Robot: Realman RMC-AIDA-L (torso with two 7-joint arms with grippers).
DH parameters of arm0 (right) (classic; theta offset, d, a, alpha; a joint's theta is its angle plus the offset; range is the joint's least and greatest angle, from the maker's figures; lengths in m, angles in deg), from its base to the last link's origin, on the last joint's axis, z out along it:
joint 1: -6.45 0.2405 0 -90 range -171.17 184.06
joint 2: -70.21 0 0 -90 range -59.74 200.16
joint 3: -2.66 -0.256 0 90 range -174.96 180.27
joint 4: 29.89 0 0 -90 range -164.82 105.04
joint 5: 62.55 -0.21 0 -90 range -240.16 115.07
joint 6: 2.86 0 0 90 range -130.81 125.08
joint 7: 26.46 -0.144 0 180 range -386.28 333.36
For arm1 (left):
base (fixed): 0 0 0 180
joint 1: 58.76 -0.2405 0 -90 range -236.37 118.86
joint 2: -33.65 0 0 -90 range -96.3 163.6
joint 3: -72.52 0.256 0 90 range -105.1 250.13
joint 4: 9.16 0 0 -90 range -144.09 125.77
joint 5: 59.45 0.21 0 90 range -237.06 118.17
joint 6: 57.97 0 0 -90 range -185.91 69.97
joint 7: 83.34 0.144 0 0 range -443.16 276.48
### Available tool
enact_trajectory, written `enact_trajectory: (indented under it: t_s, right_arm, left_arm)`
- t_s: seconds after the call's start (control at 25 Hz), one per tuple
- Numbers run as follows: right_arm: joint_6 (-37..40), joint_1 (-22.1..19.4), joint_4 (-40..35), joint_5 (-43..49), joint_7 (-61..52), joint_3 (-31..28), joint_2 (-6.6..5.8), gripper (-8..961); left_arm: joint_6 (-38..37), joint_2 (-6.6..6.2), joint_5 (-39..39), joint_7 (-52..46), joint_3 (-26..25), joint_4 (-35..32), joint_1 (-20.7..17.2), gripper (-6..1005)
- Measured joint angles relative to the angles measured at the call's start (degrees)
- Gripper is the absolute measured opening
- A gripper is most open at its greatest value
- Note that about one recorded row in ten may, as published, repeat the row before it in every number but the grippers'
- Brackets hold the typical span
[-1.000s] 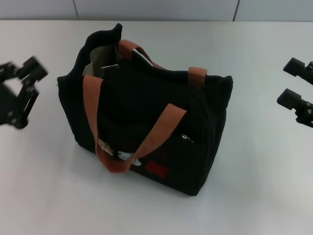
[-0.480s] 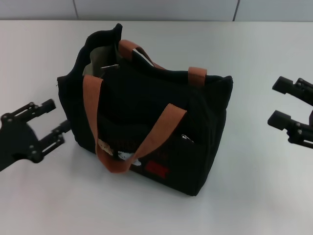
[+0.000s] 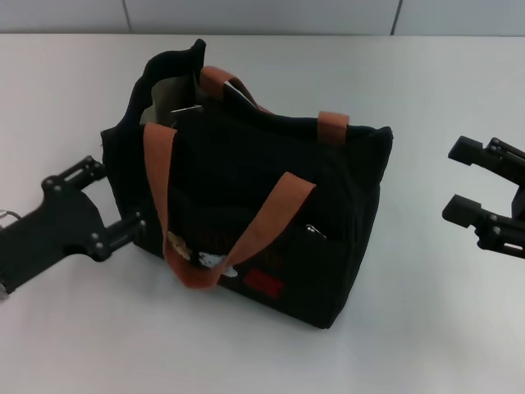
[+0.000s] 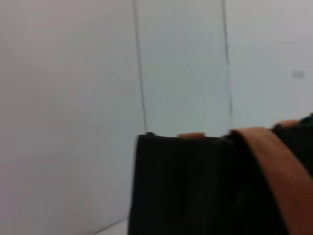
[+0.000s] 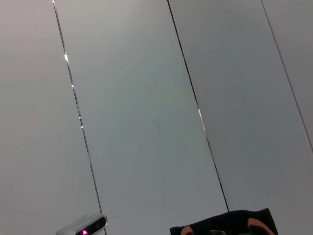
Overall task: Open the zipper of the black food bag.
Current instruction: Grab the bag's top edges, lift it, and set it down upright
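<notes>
The black food bag [image 3: 246, 205] stands upright mid-table, its orange-brown handles [image 3: 271, 217] draped over the front. The zipper runs along the top mouth, and its silver pull tab [image 3: 187, 108] lies near the far left end, where the mouth gapes and shows pale lining [image 3: 160, 94]. My left gripper [image 3: 121, 193] is open at the bag's left side wall, one finger by the upper corner and one low by the front edge. My right gripper [image 3: 451, 180] is open, hanging apart from the bag's right side. The left wrist view shows the bag's wall [image 4: 195, 186] close up.
The bag stands on a white table [image 3: 426, 328], with a pale panelled wall [image 3: 262, 15] behind it. A short front-pocket zipper with a tiny pull [image 3: 312, 231] sits on the bag's front. The right wrist view shows mostly wall and the bag's top [image 5: 230, 223].
My left gripper swung down and right from the table's left edge until its fingers reached the bag's left side. My right gripper drifted a little left and down.
</notes>
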Motion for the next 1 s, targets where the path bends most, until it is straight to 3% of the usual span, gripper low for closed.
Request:
enact_trajectory:
  t_s: [0.16,0.48,1.0]
  right_arm:
    - [0.00,0.01,-0.03,0.00,0.02,-0.01,0.00,833]
    - [0.00,-0.06,-0.05,-0.01,0.03,-0.06,0.00,833]
    - [-0.01,-0.13,0.10,-0.04,0.03,-0.06,0.01,833]
  left_arm:
    - [0.03,-0.02,-0.42,3.35,-0.18,2.87,0.41,736]
    - [0.22,0.16,-0.73,3.74,-0.84,3.52,0.47,333]
    - [-0.42,0.25,-3.27,5.42,-0.83,5.24,1.06,219]
